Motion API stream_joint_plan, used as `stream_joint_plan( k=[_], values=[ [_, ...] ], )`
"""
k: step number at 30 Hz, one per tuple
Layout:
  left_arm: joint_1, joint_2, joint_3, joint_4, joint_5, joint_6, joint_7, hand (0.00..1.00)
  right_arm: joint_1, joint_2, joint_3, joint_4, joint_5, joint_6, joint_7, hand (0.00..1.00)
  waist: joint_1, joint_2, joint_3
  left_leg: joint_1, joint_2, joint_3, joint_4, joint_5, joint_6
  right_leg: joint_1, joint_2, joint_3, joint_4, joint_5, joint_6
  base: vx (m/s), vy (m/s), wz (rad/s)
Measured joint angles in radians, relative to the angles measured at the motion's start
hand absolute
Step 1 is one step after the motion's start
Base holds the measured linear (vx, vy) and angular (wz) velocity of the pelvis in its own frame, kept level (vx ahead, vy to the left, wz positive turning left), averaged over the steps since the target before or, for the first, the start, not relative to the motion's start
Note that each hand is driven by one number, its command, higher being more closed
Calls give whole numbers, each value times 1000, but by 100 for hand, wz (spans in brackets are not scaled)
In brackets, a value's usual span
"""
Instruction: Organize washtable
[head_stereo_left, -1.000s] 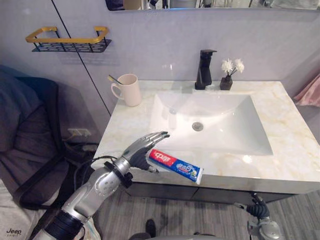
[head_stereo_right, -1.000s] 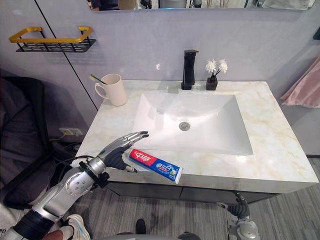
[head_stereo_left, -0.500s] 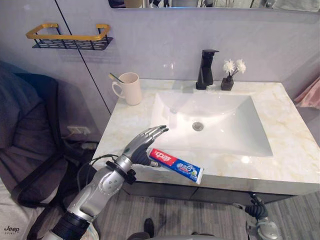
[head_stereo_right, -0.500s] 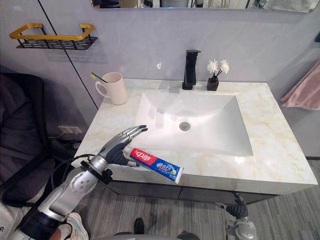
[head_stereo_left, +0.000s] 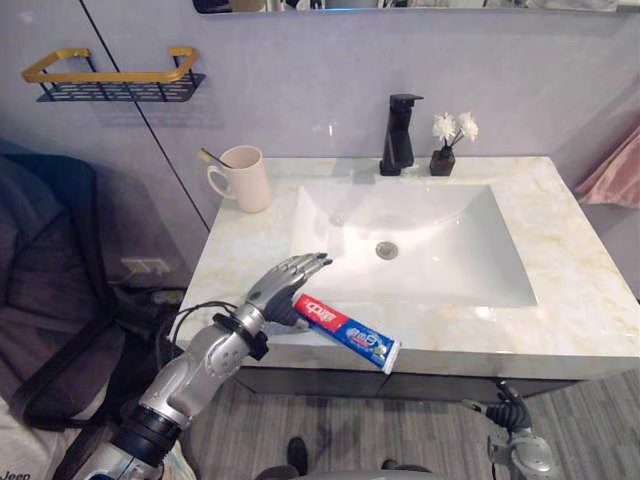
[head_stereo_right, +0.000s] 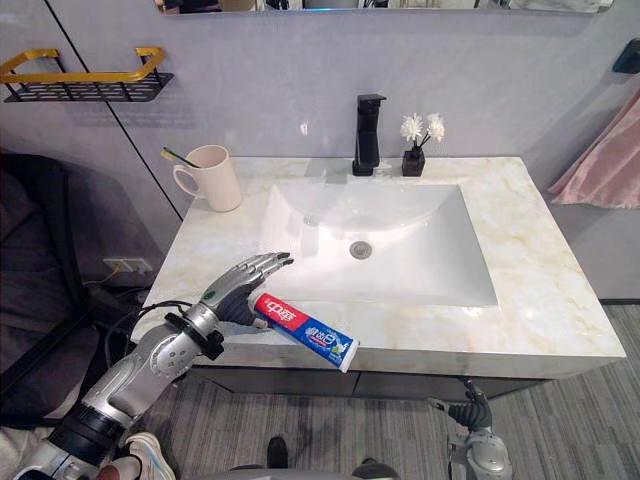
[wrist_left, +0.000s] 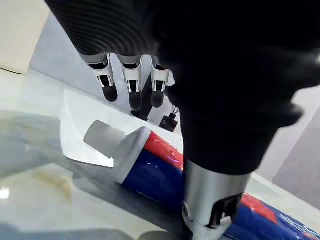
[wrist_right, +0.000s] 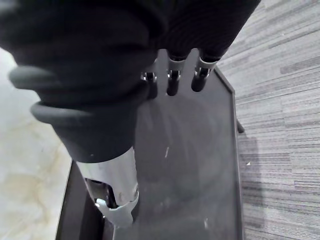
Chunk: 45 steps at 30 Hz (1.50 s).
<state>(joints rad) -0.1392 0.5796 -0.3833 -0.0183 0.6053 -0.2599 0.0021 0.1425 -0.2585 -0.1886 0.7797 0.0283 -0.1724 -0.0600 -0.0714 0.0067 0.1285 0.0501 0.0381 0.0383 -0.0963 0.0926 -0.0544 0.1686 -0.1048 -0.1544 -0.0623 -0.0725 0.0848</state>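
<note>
Not much has moved since a second ago: left hand (head_stereo_left: 283, 285) still hovers over the red end of the toothpaste (head_stereo_left: 350, 328), fingers loose and stretched out, thumb (wrist_left: 210, 200) laid across the tube, not clamped. Tube lies on the table (head_stereo_left: 590, 290) front edge, about 7 o'clock from the sink (head_stereo_left: 420, 230). Mug (head_stereo_left: 243, 178) sits at 10 o'clock. Right hand (wrist_right: 172, 82) is held open in front of the table edge.
</note>
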Motion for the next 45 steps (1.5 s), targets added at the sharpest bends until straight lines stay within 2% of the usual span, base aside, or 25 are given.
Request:
stream_joint_plan(
  k=[5, 6, 14, 19, 24, 33, 35, 37, 40, 41, 45],
  values=[
    [-12, 21, -5, 3, 2, -13, 2, 0, -9, 0, 1, -9, 0, 0, 0, 0, 2, 4, 2, -4, 1, 21, 0, -9, -3, -15, 2, 23, 0, 3, 0, -15, -14, -14],
    [-25, 22, -10, 13, 3, -18, 2, 100, -9, 0, 1, -10, 0, -1, 0, 0, 1, 4, 2, -4, 0, 21, 0, -10, -2, -16, 1, 23, 0, 3, 1, 0, 0, 0],
    [-47, 61, -82, 104, 44, -29, -15, 100, -18, -9, 11, -10, 0, -3, 2, 0, -2, 4, 2, 0, -2, 48, 0, -16, 2, -19, -1, 47, -9, 11, 0, -1, -10, -9],
    [-82, 77, -88, 109, 46, -27, -21, 100, -26, -20, 31, -10, 0, -3, 7, 0, -27, 5, 2, 3, -2, 54, 0, -17, 2, -19, 0, 52, -9, 11, 0, -2, -12, -4],
    [-85, 114, -105, 108, 43, -33, -24, 100, -28, -26, 39, -17, 1, -14, 16, 0, -27, 20, 7, 21, -2, 77, 0, -24, -2, -16, -1, 77, -8, 11, 0, -3, -12, -15],
    [-76, 110, -111, 106, 35, -22, -19, 100, -25, -19, 22, -16, 21, -12, 16, 0, -26, 27, 7, 27, 0, 78, 0, -24, -2, -16, -1, 79, 3, 11, 0, -33, -8, -1],
    [-59, 94, -81, 106, 35, -18, -22, 100, -27, -10, -14, -14, 34, 1, 14, 0, -26, 29, 7, 27, 3, 78, 0, -24, -2, -16, -2, 79, 4, 11, 0, -35, -13, 0],
    [-18, 56, -24, 105, 35, 4, -19, 100, -15, 19, -81, -5, 62, 25, -4, 0, -25, 32, 7, 27, 4, 79, 0, -24, -2, -16, -1, 80, 4, 11, 0, 0, 0, 0],
    [34, -11, 74, 89, 23, 40, 10, 100, 11, 57, -214, 15, 109, 32, -34, 0, -22, 33, 7, 26, 6, 79, 1, -24, -2, -17, 0, 80, 4, 11, 0, 0, 0, 0],
    [51, -36, 103, 69, 7, 57, 26, 100, 15, 61, -268, 19, 134, 37, -46, 0, -22, 33, 7, 26, 5, 79, 1, -24, -2, -17, -1, 80, 4, 11, 1, 0, 0, 0],
    [76, -165, 171, -45, -69, 72, 72, 100, 12, 72, -520, -31, 210, 50, -104, 0, -18, 32, 7, 13, 6, 78, 1, -25, -1, -31, 0, 83, 8, 12, 2, -8, -3, 0]
  ],
)
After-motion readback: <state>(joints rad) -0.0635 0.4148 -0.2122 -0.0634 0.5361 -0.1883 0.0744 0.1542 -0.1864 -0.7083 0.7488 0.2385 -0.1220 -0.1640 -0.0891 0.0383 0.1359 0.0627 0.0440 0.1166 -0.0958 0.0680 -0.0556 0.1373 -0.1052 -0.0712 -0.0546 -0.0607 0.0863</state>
